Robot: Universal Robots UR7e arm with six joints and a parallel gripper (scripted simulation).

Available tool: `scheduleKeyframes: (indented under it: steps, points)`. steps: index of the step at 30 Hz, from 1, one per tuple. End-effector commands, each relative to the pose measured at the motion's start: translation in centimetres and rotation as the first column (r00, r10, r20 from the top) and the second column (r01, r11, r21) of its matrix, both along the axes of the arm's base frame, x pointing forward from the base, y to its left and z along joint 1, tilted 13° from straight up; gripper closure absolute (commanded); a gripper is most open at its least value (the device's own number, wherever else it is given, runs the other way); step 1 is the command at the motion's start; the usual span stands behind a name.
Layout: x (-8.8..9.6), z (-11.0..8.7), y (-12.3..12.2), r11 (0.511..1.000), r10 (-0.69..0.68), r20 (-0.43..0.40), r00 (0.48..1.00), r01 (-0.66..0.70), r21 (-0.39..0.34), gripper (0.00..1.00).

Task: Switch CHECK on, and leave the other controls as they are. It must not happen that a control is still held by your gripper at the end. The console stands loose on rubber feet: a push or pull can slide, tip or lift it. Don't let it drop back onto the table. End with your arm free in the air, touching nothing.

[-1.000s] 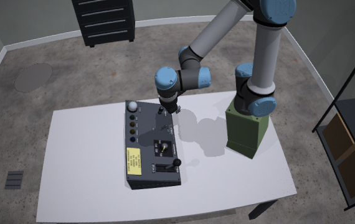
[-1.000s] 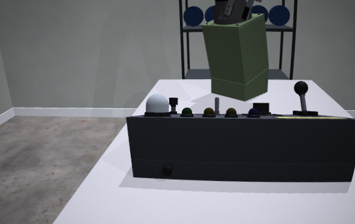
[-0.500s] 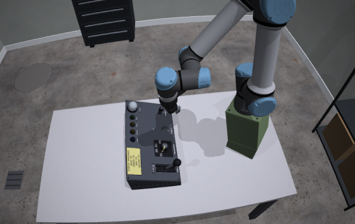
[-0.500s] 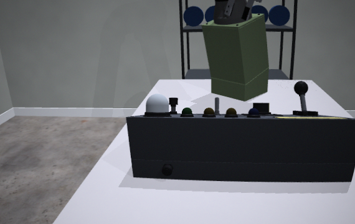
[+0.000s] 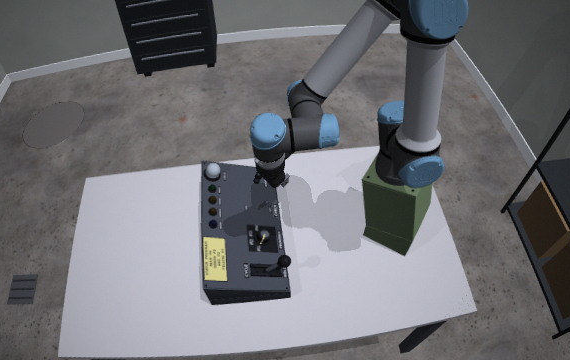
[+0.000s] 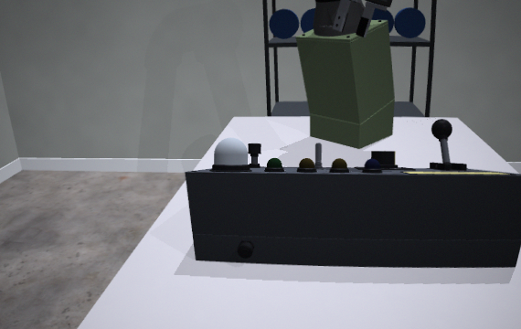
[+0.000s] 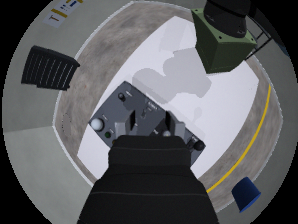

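The dark console (image 5: 235, 280) (image 6: 356, 215) (image 7: 119, 104) stands on the white table (image 5: 130, 280) (image 6: 160, 292). Its top carries a white dome (image 5: 212, 170) (image 6: 230, 153), a row of small lamps (image 5: 212, 200) (image 6: 306, 164), a short black knob (image 6: 254, 150), a slim upright toggle (image 5: 264, 204) (image 6: 318, 155), a rotary selector (image 5: 264, 236) (image 6: 384, 158) and a ball-topped lever (image 5: 284, 261) (image 6: 441, 129). The labels are too small to read. My gripper (image 5: 271, 184) (image 6: 354, 23) is open and empty. It hangs well above the console's far end, near the toggle, touching nothing.
The arm's green pedestal (image 5: 395, 210) (image 6: 347, 87) stands on the table right of the console. A yellow notice (image 5: 215, 258) is on the console top. A black shelf rack (image 5: 565, 225) stands at the right and a dark drawer cabinet (image 5: 170, 35) at the back.
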State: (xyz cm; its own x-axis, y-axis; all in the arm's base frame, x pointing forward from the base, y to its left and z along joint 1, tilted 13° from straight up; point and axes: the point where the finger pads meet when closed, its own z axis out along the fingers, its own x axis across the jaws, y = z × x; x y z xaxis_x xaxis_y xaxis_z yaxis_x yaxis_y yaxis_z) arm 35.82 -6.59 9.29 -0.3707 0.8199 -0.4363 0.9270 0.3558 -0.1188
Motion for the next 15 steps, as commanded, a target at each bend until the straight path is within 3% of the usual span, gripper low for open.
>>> scheduleKeyframes:
  steps: [1, 9, 15]
  points:
    - [0.7, -1.3, 0.1, 0.995, 0.1, -0.026, 0.995, -0.1, 0.001, 0.0]
    - [1.7, -3.1, 0.4, 0.967, 0.255, -0.066, 0.965, -0.256, 0.003, 0.0]
    - [2.7, -5.4, 0.8, 0.897, 0.441, -0.116, 0.89, -0.443, 0.007, 0.0]
